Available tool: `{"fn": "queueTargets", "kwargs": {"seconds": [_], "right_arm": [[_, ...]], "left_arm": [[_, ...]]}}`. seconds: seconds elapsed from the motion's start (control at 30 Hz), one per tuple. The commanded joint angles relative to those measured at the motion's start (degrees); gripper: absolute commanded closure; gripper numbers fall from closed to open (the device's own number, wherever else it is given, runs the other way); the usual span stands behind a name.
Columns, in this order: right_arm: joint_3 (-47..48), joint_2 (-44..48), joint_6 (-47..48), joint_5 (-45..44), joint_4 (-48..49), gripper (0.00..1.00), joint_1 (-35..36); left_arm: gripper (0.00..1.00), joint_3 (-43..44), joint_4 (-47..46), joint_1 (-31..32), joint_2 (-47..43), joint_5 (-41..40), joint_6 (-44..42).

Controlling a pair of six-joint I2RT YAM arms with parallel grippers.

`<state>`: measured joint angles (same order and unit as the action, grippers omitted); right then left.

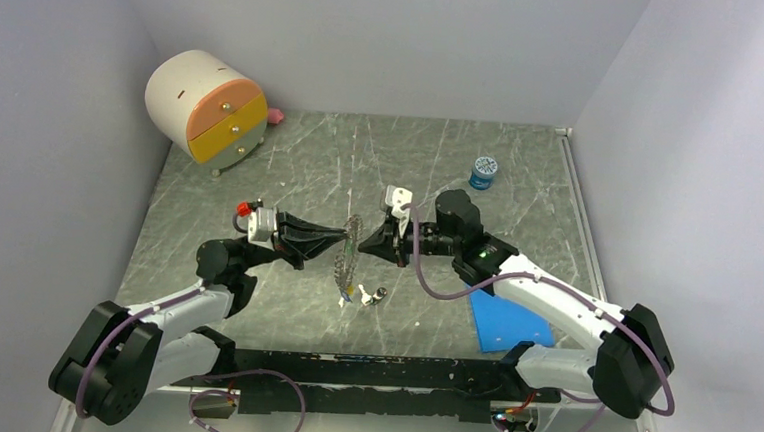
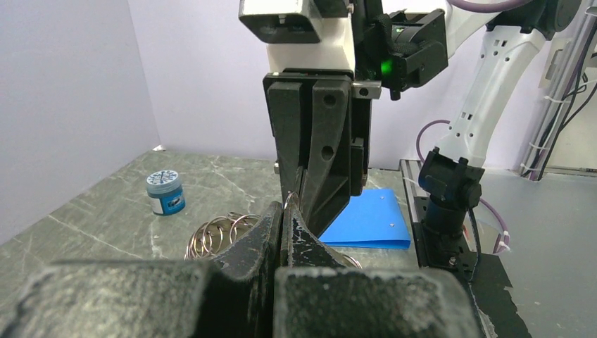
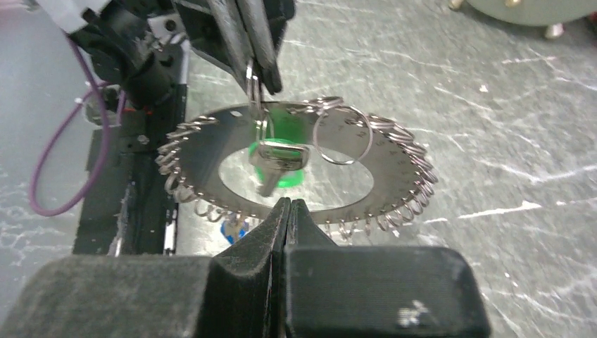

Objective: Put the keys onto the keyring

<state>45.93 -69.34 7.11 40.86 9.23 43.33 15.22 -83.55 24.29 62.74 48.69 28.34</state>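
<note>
The keyring (image 3: pixel 394 176), a flat silvery hoop edged with many small wire loops, hangs in the air between my two grippers; from above it shows edge-on (image 1: pixel 345 259). My left gripper (image 3: pixel 262 83) is shut on a small loop at the hoop's far edge. A green-headed key (image 3: pixel 280 159) dangles from that loop. My right gripper (image 3: pixel 288 205) is shut, its tips on the hoop's near rim. A blue-headed key (image 3: pixel 231 229) hangs at the low side. In the left wrist view my shut left gripper (image 2: pixel 284 213) nearly touches the right fingers (image 2: pixel 320 151). Another key (image 1: pixel 380 295) lies on the table.
A round cream and orange drawer cabinet (image 1: pixel 207 105) stands at the back left. A small blue jar (image 1: pixel 484 171) is at the back right. A blue pad (image 1: pixel 510 324) lies under the right arm. Grey walls close in on both sides.
</note>
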Motion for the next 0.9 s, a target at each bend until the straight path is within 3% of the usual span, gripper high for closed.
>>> {"fn": "queueTargets", "kwargs": {"seconds": [0.0, 0.1, 0.27, 0.43, 0.6, 0.87], "right_arm": [[2.2, 2.9, 5.4, -5.9, -3.6, 0.92, 0.6], [1.5, 6.1, 5.1, -6.9, -2.1, 0.68, 0.7], [1.5, 8.6, 1.7, -4.4, 3.3, 0.58, 0.7], [4.0, 5.5, -0.8, -0.1, 5.5, 0.61, 0.7], [4.9, 3.3, -3.6, 3.2, 9.3, 0.69, 0.9], [6.0, 1.5, -3.2, 5.5, 8.8, 0.65, 1.4]], "left_arm": [[0.97, 2.0, -3.4, -0.1, -1.3, -0.1, 0.3], [0.98, 1.9, -2.3, -0.1, -1.9, 0.0, -0.2], [0.97, 1.5, -1.0, -0.1, -2.6, -0.1, -0.8], [0.98, 1.9, -1.1, -0.1, -2.1, 0.6, -0.4], [0.97, 2.0, -2.7, -0.1, -1.1, 0.3, 0.4], [0.98, 1.8, -5.1, -0.2, 0.6, 0.2, 1.0]]}}
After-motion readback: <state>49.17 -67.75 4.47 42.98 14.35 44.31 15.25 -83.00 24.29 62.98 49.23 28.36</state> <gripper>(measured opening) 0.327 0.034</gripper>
